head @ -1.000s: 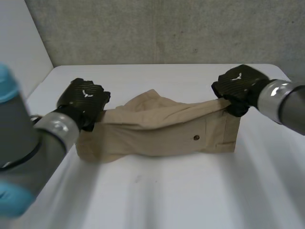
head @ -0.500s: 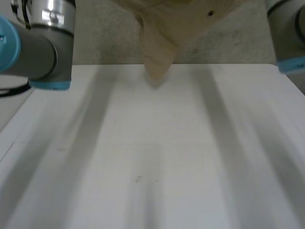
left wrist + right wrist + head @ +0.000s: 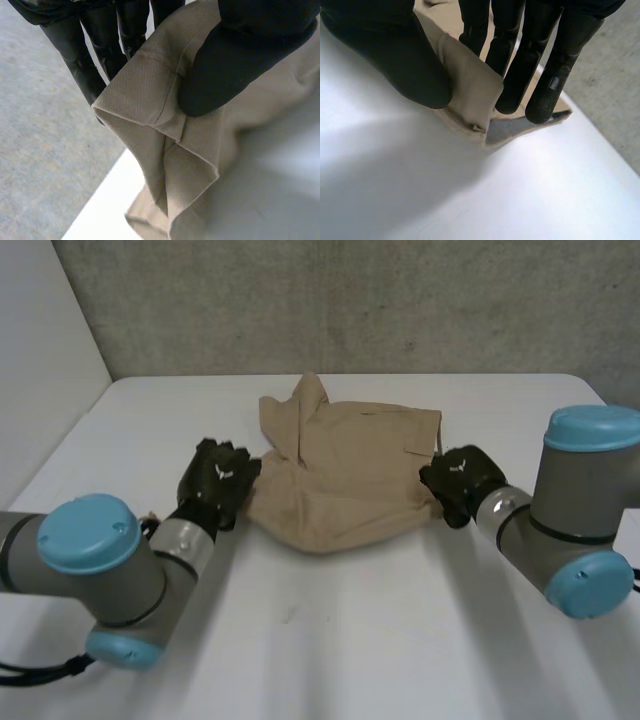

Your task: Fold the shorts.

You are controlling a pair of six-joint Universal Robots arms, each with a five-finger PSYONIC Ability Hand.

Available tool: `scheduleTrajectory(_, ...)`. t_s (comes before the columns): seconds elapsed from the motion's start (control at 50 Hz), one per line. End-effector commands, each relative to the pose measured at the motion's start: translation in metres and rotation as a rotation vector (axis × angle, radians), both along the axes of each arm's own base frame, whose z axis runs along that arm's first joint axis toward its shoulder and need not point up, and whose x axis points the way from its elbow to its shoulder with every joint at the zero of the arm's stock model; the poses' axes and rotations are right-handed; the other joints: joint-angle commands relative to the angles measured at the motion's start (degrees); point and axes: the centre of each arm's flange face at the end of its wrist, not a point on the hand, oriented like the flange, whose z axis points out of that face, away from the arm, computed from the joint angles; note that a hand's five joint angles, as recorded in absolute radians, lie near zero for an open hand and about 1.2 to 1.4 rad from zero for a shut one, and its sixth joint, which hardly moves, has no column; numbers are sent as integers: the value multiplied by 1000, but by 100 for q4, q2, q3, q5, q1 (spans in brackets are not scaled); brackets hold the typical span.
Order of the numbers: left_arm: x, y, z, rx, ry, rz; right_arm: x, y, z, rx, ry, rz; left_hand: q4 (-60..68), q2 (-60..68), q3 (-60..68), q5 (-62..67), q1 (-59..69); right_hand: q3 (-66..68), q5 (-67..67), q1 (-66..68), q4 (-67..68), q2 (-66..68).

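**Head view.** The khaki shorts [image 3: 345, 475] lie on the white worktop [image 3: 330, 640], in the middle of it and towards its far side. The left hand [image 3: 220, 480] is at the cloth's left edge and the right hand [image 3: 460, 482] at its right edge, both low over the surface. One second earlier the garment was stretched wide between the hands. Half a second earlier it hung high above the worktop. It is now laid down again as a shorter, more compact shape, with the hands nearer each other. The near edge is rounded, which suggests the cloth is hanging between the hands as it is being spread out, so no fold is in place yet. A peak of fabric stands up at the far left corner, so the cloth is not yet flat.

**Left wrist view.** The left hand [image 3: 235, 55] grips a folded hem of the shorts [image 3: 165, 150], its thumb pressing the cloth against the fingers [image 3: 82, 60]. The fabric below the grip trails down to the worktop [image 3: 270, 165].

**Right wrist view.** The right hand [image 3: 395, 60] likewise pinches an edge of the shorts [image 3: 470, 90] between its thumb and fingers [image 3: 555, 65], just above the worktop [image 3: 470, 190]. Neither hand has let go yet.
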Motion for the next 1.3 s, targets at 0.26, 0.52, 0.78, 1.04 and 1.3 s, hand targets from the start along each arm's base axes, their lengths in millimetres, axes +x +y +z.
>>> scheduleTrajectory(0.26, 70, 152, 15, 540, -437, 32, -50, 127, 13, 333, 457, 243, 1127, 1137, 1170, 1300, 1608, 1253, 1336, 2487, 1188, 1282)
scheduleTrajectory(0.52, 53, 157, 30, 468, -367, -19, -56, 136, 4, 301, 463, 247, -5648, -5638, -5605, -5476, -5167, 1253, 1336, 2487, 1188, 1282)
scheduleTrajectory(0.78, 19, 50, 68, 215, -142, 2, -73, 125, -6, 318, 447, 163, -5532, -5522, -5489, -5359, -5051, 1253, 1336, 2487, 1188, 1282)
scheduleTrajectory(1.04, -17, -43, 34, 256, -20, -171, -73, 127, -16, 281, 430, 161, -4424, -4414, -4381, -4251, -3943, 1253, 1336, 2487, 1188, 1282)
scheduleTrajectory(1.3, -33, -60, -5, 349, -28, -251, -72, 125, -18, 259, 424, 157, -3599, -3589, -3556, -3426, -3117, 1253, 1336, 2487, 1188, 1282)
